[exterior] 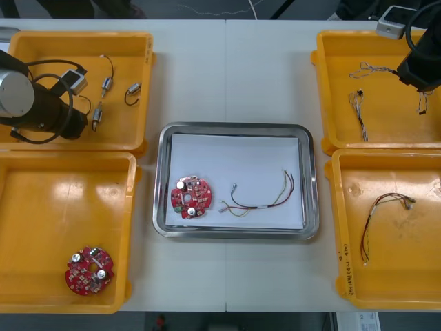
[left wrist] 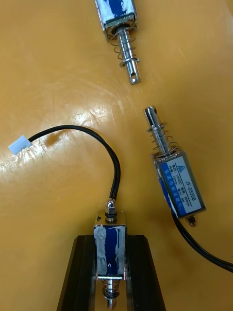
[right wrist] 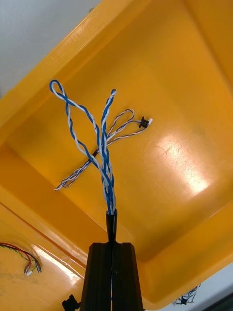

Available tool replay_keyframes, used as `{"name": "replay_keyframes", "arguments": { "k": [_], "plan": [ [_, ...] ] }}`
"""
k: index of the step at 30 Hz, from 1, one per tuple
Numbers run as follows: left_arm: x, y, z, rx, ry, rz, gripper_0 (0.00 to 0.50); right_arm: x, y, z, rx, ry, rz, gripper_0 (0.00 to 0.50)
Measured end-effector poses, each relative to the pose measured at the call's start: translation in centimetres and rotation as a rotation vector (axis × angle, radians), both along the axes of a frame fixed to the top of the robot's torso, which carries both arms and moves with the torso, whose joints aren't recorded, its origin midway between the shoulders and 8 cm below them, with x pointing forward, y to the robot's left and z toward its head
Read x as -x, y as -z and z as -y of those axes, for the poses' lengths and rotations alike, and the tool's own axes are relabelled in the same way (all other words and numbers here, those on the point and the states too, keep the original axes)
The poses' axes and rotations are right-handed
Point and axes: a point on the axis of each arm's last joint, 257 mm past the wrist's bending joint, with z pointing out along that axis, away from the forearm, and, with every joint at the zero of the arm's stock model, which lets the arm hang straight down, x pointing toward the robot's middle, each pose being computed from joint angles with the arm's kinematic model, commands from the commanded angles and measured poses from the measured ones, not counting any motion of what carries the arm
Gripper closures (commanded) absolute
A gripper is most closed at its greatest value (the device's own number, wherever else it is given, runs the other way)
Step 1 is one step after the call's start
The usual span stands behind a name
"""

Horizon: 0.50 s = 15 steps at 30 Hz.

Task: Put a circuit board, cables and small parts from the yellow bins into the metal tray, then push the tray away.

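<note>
My left gripper point(left wrist: 110, 272) is in the far left yellow bin point(exterior: 41, 48), shut on a small metal part point(left wrist: 110, 245) with a blue label. That part's black lead curls off to a white plug. Two more small metal parts point(left wrist: 177, 182) point(left wrist: 119, 19) lie on the bin floor just beyond the fingers. My right gripper point(right wrist: 112, 248) hangs over the far right yellow bin point(exterior: 386, 41), shut on a blue and white twisted cable point(right wrist: 104, 146) that rises clear of the bin floor. The metal tray point(exterior: 165, 179) holds a round red circuit board point(exterior: 191, 196) and a red and yellow cable point(exterior: 262, 196).
Another twisted cable point(right wrist: 121, 127) lies in the far right bin below the held one. A second circuit board point(exterior: 88, 270) sits in the near left bin. In the near right bin point(exterior: 420, 289) lies a thin multicoloured cable point(exterior: 379, 210). Bare table lies beyond the tray's far edge.
</note>
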Motion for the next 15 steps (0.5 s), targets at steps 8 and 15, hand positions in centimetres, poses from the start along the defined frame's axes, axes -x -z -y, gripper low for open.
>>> {"name": "replay_keyframes", "arguments": {
  "k": [8,15],
  "plan": [
    [2.5,-0.1,-0.3,0.01,-0.012,-0.114,0.5,0.0,0.0,0.1,0.004,0.005,0.001,0.5],
    [4.3,-3.1,0.2,0.025,-0.001,-0.161,0.499,0.0,0.0,0.3,0.007,0.008,0.001,0.5]
  ]
}}
